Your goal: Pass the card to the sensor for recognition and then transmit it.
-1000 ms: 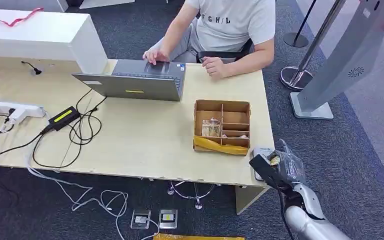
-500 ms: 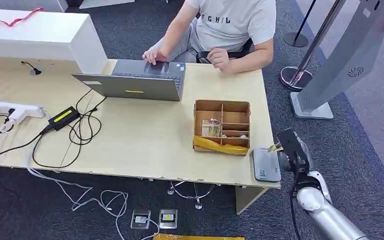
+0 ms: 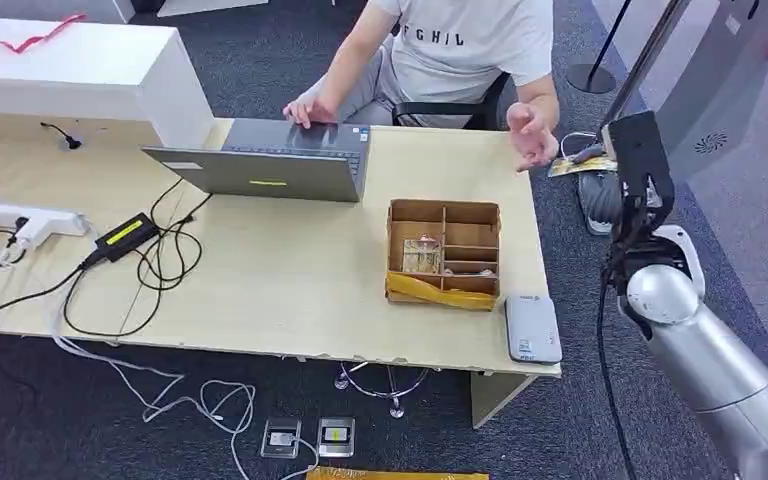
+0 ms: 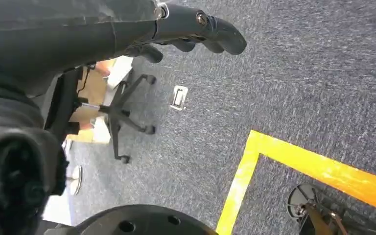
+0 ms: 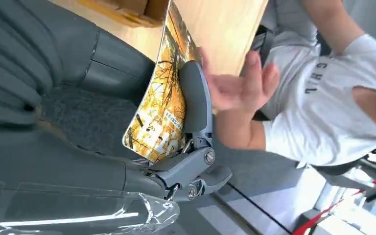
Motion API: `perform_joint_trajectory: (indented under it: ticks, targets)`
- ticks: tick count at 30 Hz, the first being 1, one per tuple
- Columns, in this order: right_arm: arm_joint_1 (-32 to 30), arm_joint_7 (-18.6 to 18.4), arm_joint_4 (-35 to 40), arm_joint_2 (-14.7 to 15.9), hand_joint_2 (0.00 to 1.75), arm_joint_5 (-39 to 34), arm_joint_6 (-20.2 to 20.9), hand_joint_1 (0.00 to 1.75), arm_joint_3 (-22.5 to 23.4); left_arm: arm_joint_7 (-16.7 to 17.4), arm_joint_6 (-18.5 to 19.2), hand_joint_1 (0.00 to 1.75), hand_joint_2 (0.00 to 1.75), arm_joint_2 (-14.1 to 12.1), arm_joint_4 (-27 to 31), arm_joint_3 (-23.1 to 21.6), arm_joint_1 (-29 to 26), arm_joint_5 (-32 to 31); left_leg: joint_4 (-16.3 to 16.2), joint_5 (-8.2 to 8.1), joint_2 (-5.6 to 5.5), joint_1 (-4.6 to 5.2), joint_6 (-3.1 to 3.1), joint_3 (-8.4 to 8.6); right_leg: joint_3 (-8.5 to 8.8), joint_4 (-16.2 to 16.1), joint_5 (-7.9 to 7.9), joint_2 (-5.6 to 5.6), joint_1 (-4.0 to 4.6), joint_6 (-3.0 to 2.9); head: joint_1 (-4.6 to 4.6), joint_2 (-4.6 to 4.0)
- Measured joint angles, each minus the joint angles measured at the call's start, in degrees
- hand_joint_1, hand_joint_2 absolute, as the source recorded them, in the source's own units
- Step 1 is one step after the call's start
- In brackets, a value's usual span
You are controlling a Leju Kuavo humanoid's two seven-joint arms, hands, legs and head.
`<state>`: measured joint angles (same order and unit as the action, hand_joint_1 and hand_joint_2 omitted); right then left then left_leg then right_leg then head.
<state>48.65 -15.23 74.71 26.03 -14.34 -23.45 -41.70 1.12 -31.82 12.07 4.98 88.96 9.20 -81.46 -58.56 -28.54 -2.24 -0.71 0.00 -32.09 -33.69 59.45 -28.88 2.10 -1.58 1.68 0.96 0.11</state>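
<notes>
My right hand (image 3: 615,175) is raised off the desk's right end and pinches a yellow picture card (image 3: 580,166), seen close up as the card (image 5: 164,105) pressed between thumb and fingers (image 5: 195,103). A seated person in a white shirt holds an open hand (image 3: 530,132) up just left of the card; the person's hand (image 5: 240,88) is apart from it. The grey flat sensor (image 3: 532,327) lies on the desk's front right corner. My left hand (image 4: 196,29) hangs over dark carpet with its fingers open and nothing in them.
A cardboard divided box (image 3: 445,252) stands on the wooden desk (image 3: 290,270) beside the sensor. The person's other hand rests on a grey laptop (image 3: 275,160). Cables and a power strip (image 3: 25,220) lie at the left. A grey kiosk stand (image 3: 680,120) rises behind my right arm.
My right hand has lifted from beside the sensor and carried the card up and away towards the person. The person's hand has left the desk and risen to meet it.
</notes>
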Motion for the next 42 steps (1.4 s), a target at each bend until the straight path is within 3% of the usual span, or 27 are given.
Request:
perform_joint_trajectory:
  ticks: [18, 19, 20, 27, 31, 37, 42]
  targets:
    - [3.5, 2.7, -7.1, -4.8, 1.75, 0.3, -0.1, 1.75, -7.3, -0.4, 2.8, 0.00, 0.00, -0.2, 0.0, 0.0, 0.0, -0.7, 0.0, 0.00, -0.08, -0.01, 0.00, -0.05, -0.03, 0.0, 0.00, -0.05, 0.01, 0.00, 0.00, 0.02]
    - [3.6, 2.8, -7.9, -5.0, 1.75, 0.3, -0.1, 0.56, -7.5, -0.4, 3.0, 0.00, 0.00, -0.3, 0.0, 0.0, 0.0, -0.9, 0.0, 0.00, -0.08, -0.01, 0.00, -0.05, -0.03, 0.0, 0.00, -0.06, 0.01, 0.00, -0.02, 0.02]
    - [3.6, 3.0, -8.6, -5.1, 1.75, 0.2, -0.2, 0.00, -7.6, -0.4, 3.1, 0.00, 0.00, -0.3, 0.0, 0.0, 0.0, -1.0, 0.0, 0.00, -0.08, -0.01, 0.00, -0.05, -0.03, 0.0, 0.00, -0.06, 0.01, 0.00, 0.00, 0.00]
    - [3.8, 1.6, -11.5, -5.4, 1.75, 3.8, -0.9, 0.00, -9.0, -0.8, 3.1, 0.00, 0.00, -0.4, 0.0, 0.0, 0.0, -1.6, 0.0, 0.00, -0.08, -0.01, 0.00, -0.03, -0.03, 0.0, 0.00, -0.04, 0.01, 0.00, 0.00, 0.00]
    - [3.8, -1.2, -11.8, -4.6, 1.75, 10.2, -0.9, 0.00, -10.0, -1.1, 3.1, 0.00, 0.00, -0.6, 0.0, 0.0, 0.0, -1.8, 0.0, 0.00, -0.06, -0.01, 0.00, 0.00, -0.04, 0.0, 0.00, -0.03, 0.01, 0.00, -0.02, 0.00]
    - [3.8, -2.8, -11.7, -3.5, 1.75, 12.7, -0.7, 0.00, -10.4, -1.2, 3.1, 0.00, 0.00, -0.7, 0.0, 0.0, -0.1, -1.7, 0.0, 0.00, 0.03, -0.01, 0.00, 0.00, -0.06, 0.0, 0.00, 0.00, 0.01, 0.00, 0.00, 0.00]
    - [3.9, -9.1, -8.7, -0.2, 1.75, 27.4, 3.0, 0.00, -11.5, -1.2, 3.4, 0.00, 0.00, -0.8, 0.0, 0.0, -0.3, -1.0, 0.0, 0.00, -0.05, 0.00, 0.00, 0.02, -0.07, 0.0, 0.00, -0.02, 0.00, 0.00, 0.00, 0.00]
